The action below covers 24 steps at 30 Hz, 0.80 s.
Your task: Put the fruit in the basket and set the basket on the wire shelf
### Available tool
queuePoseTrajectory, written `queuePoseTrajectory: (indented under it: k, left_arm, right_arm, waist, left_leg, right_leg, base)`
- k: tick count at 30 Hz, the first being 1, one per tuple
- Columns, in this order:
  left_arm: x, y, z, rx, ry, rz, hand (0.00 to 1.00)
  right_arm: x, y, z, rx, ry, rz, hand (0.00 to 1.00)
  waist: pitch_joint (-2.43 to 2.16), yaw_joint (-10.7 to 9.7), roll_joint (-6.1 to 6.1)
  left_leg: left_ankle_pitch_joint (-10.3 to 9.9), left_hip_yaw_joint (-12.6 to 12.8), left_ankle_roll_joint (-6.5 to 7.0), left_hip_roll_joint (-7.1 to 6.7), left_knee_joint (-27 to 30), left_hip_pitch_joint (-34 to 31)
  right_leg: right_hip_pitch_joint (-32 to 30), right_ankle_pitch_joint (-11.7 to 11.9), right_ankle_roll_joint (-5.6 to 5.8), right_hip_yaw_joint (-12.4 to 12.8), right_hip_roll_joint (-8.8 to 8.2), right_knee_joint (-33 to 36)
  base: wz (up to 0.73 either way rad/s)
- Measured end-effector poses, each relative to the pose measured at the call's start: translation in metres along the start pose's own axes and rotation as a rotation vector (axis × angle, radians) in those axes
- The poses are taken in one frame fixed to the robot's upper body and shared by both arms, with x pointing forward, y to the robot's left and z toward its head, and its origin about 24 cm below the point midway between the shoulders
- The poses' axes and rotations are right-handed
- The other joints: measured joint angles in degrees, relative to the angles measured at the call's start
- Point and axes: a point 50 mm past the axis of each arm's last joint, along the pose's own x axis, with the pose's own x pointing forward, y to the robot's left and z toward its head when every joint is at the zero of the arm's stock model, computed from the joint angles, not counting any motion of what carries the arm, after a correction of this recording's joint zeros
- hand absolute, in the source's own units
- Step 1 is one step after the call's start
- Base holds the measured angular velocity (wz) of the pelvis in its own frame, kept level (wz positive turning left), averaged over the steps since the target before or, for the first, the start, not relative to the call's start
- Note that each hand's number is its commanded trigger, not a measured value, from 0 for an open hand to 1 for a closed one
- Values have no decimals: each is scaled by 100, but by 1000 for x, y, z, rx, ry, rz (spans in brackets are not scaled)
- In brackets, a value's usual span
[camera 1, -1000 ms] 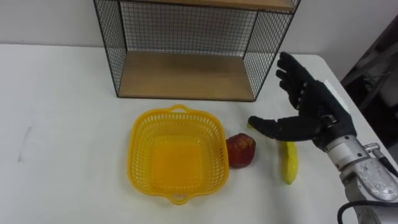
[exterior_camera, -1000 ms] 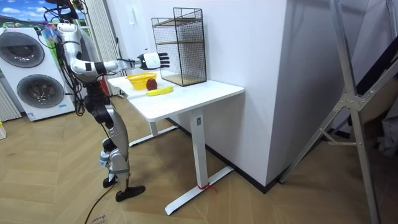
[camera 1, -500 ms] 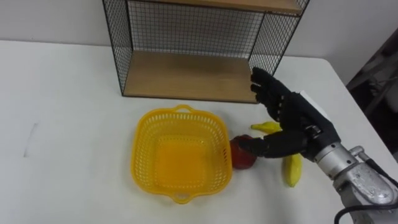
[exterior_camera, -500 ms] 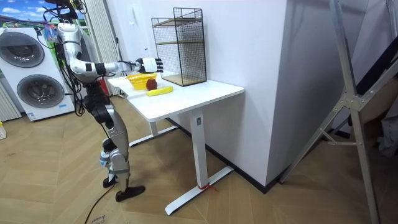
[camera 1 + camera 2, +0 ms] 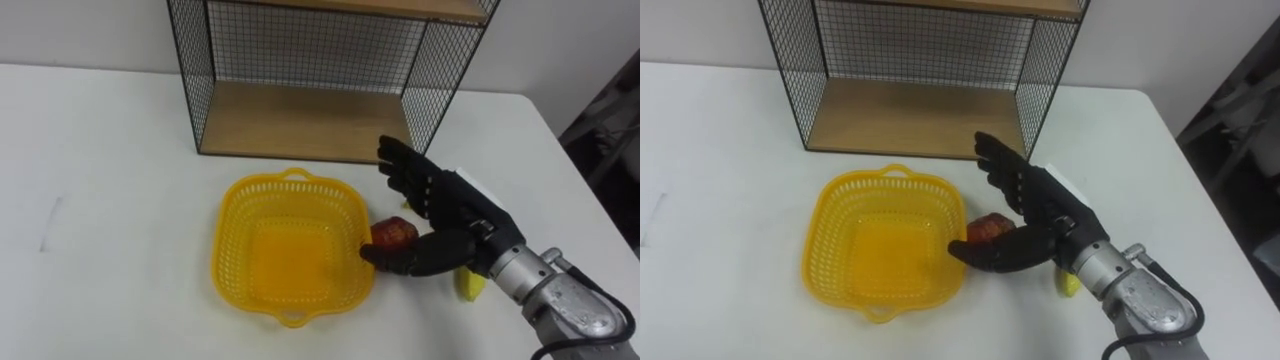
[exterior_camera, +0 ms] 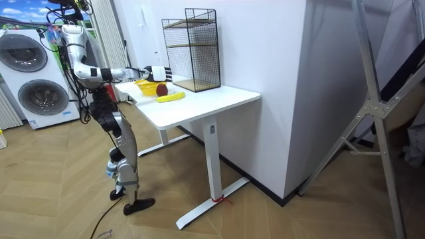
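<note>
While the robot stood upright at the end of the white table (image 6: 206, 99) on the room view's left, its right arm was stretched out level toward the yellow basket (image 5: 236, 250). The basket was set upright on the tabletop, and both pieces of fruit were seen lying outside it.

Just to the right of the basket, close against its right wall, the red apple (image 5: 393, 232) was resting on the table. The right hand (image 5: 457, 215) was placed around the apple with its grasp wide: the fingers (image 5: 405, 172) were stretched out straight and spread above and behind the fruit, while the thumb (image 5: 388, 260) was reached across in front of it, its tip almost at the basket's rim. Whether the apple was touched by the hand could not be told.

Farther to the right of the basket, beyond the apple, the banana (image 5: 468, 285) was largely covered by the hand, one yellow end showing beside the wrist. Just behind the basket, the wire shelf (image 5: 300, 120) stood on the table with its wooden bottom board facing the basket's far handle.
</note>
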Motion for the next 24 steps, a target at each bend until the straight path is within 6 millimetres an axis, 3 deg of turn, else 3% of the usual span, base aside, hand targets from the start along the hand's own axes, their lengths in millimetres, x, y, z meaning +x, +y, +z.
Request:
queuePoseTrajectory:
  k: [14, 24]
  left_arm:
    - [0, -2, 1, 3, -2, -6, 0]
    - [0, -2, 2, 4, 1, -7, 0]
  right_arm:
    - [-1, 2, -2, 23, 8, 20, 0]
    - [-2, 4, -1, 130, -41, 52, 0]
  waist:
    - [11, 25, 17]
    - [15, 41, 23]
  left_leg:
    - [0, -5, 0, -1, -3, -2]
    - [0, -17, 0, 1, 13, -6]
  right_leg:
    - [7, 0, 0, -4, -1, 1]
    - [21, 0, 0, -1, -9, 1]
  base:
    - [0]
    - [0]
